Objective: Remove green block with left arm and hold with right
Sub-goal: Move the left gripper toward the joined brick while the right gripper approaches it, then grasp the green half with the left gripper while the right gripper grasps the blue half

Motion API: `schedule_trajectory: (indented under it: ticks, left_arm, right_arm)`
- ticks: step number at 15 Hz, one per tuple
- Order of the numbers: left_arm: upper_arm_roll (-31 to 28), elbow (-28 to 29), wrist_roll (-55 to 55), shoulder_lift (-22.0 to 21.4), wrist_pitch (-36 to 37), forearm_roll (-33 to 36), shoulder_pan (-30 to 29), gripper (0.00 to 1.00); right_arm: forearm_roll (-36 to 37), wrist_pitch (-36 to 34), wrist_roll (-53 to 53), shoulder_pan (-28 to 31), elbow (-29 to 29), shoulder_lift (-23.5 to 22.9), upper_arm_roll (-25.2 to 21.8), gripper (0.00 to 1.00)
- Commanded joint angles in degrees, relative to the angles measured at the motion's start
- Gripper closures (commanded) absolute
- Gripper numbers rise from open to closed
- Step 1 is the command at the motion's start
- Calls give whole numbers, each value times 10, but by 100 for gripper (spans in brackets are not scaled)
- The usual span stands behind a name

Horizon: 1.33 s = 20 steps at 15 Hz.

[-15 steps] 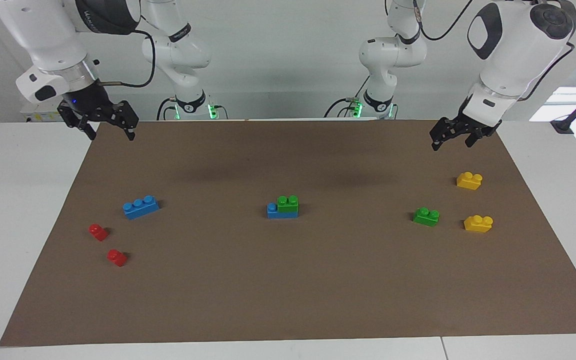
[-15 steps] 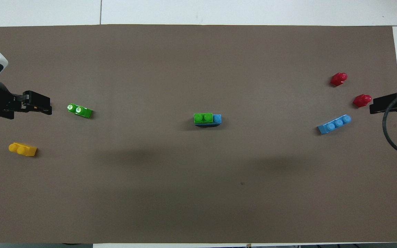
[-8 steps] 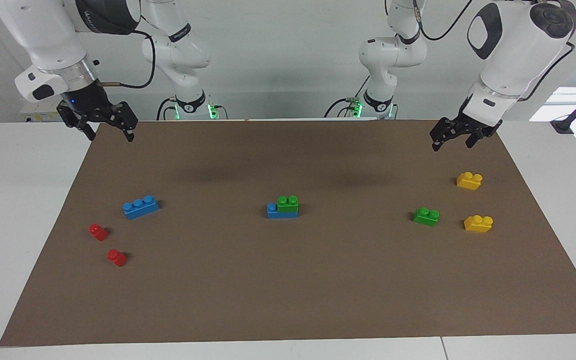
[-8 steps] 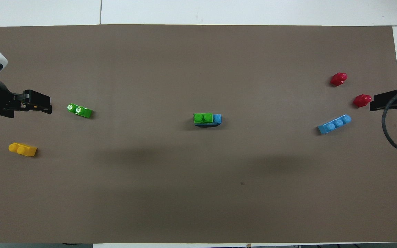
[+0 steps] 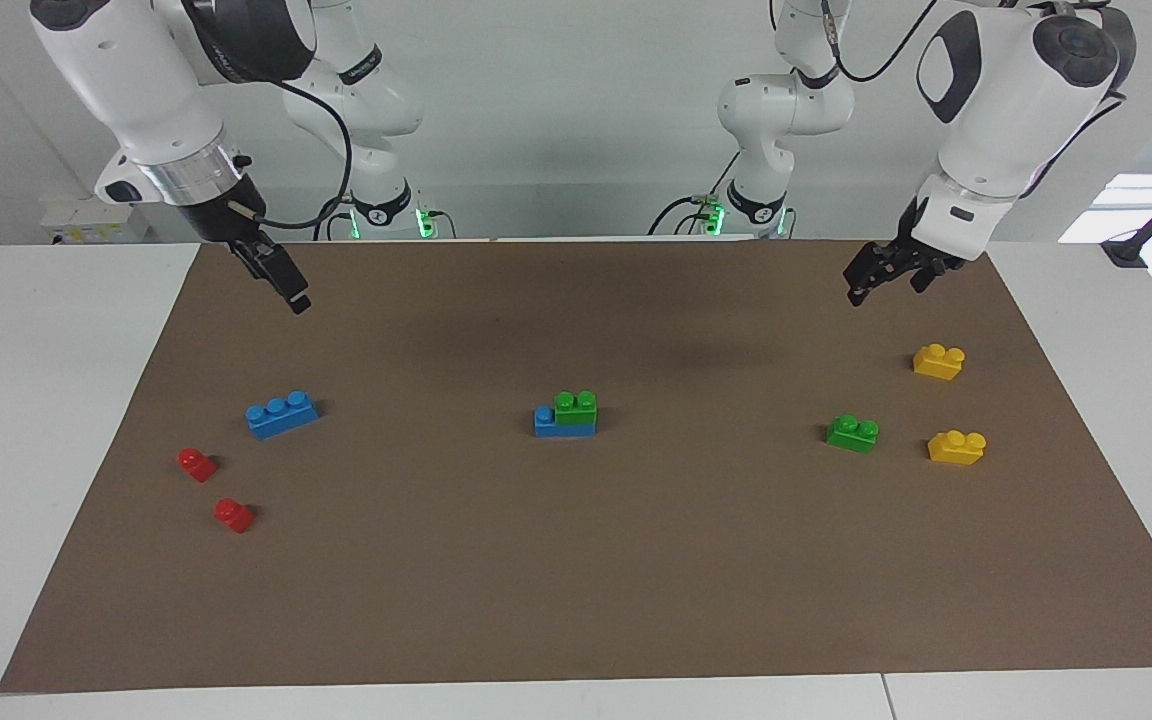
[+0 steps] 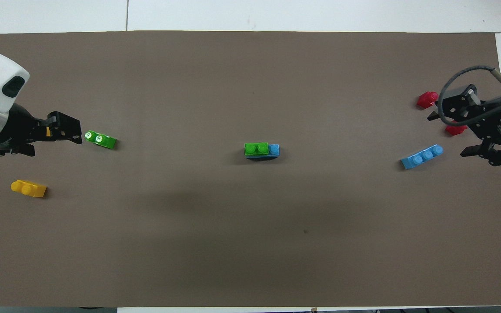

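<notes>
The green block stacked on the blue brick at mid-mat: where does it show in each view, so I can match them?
Facing view: the green block sits at the middle of the brown mat, on a blue brick, over the end toward the left arm.
Overhead view: the green block is again mid-mat on that blue brick.
Shared landmark: the loose green block, toward the left arm's end.

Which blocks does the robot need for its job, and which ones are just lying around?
Needed:
- green block, stacked on a blue block mid-mat
- left gripper, up over the mat's edge
- right gripper, up over the mat's edge

Just lying about:
- loose green block
- two yellow blocks
- loose blue block
- two red blocks
</notes>
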State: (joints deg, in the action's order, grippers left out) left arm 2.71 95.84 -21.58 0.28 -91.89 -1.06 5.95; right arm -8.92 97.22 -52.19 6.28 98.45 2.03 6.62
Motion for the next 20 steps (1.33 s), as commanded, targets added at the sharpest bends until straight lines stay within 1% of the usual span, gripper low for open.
schedule_trajectory:
  ticks: [1,2,4,7,9,10,11,13,15,16,18,20]
  left_arm:
    - [-5,19,-158,-3,-26,-12,41,0]
    - [-5,19,-226,2,-38,-24,55,0]
    - [-6,17,-355,22,-57,-37,92,0]
    - [-5,-9,-578,44,-80,-67,129,0]
    - [-4,0,-718,53,-135,-68,175,0]
    - [-5,-2,-765,70,-153,-68,193,0]
    - [-5,-8,-794,88,-153,-70,201,0]
    - [-5,-14,-847,108,-163,-70,209,0]
    - [-6,-27,-891,138,-167,-66,227,0]
    - [-6,-37,-925,155,-174,-66,237,0]
    - [-5,-36,-1014,169,-212,-65,249,0]
    - [-6,-48,-1036,202,-227,-65,269,0]
  right_arm:
    - [-62,24,-129,-4,13,-22,2,5]
    - [-87,31,-159,-4,11,-35,2,5]
    - [-113,50,-191,-10,12,-60,2,5]
    - [-132,87,-260,-45,11,-94,2,5]
    - [-159,124,-307,-70,12,-111,2,5]
    - [-163,139,-320,-85,14,-120,2,5]
    - [-164,159,-339,-105,18,-127,2,5]
    - [-165,218,-367,-141,51,-132,2,5]
    - [-165,236,-372,-151,57,-149,2,5]
    - [-166,252,-375,-166,69,-154,2,5]
    - [-183,315,-394,-174,110,-154,2,5]
    - [-193,336,-394,-196,124,-164,2,5]
